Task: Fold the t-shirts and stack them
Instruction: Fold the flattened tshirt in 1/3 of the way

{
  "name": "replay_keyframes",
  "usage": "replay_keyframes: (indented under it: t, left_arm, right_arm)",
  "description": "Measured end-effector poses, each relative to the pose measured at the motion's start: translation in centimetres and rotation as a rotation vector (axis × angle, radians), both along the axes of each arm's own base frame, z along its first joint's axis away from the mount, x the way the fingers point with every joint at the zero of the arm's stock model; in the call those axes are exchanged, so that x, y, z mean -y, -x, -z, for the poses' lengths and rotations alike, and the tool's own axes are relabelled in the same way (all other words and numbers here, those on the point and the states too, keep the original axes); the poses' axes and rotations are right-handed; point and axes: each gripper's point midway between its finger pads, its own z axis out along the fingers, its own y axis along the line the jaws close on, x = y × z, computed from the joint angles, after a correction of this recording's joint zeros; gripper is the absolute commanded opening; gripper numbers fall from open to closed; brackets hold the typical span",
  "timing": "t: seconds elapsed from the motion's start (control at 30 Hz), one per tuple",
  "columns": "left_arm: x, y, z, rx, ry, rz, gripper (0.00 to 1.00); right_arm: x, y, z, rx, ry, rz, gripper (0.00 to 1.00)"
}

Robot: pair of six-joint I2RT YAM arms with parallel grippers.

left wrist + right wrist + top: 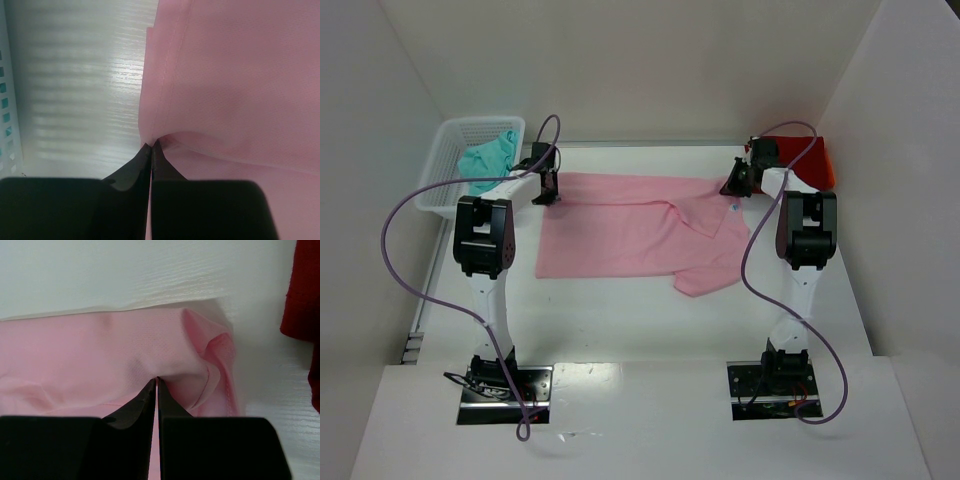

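A light pink t-shirt (630, 228) lies spread across the middle of the table, one sleeve sticking out at its front right. My left gripper (552, 190) sits at the shirt's far left corner, shut on a pinch of the pink cloth (165, 136). At the far right corner my right gripper (735, 183) is also shut on the pink cloth (165, 371), which bunches up beside it. A bright red t-shirt (802, 160) lies at the back right, seen at the right wrist view's edge as red cloth (302, 300). A teal t-shirt (487, 158) rests in the basket.
A white mesh basket (448, 150) stands at the back left against the side wall, its wall (6, 120) close to my left gripper. White walls enclose the table on three sides. Purple cables loop off both arms.
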Motion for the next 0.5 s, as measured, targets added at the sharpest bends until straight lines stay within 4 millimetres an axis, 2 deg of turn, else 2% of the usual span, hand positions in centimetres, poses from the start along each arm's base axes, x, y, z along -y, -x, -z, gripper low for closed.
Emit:
replay_keyframes:
  t: [0.17, 0.5]
  left_arm:
    - [-0.3, 0.0, -0.1, 0.002, -0.016, -0.012, 0.00]
    - [-2.6, 0.2, -0.5, 0.009, -0.129, -0.085, 0.00]
  right_arm:
    - [0.1, 0.0, 0.1, 0.002, 0.010, -0.001, 0.09]
    - [0.2, 0.1, 0.5, -0.008, 0.013, -0.002, 0.09]
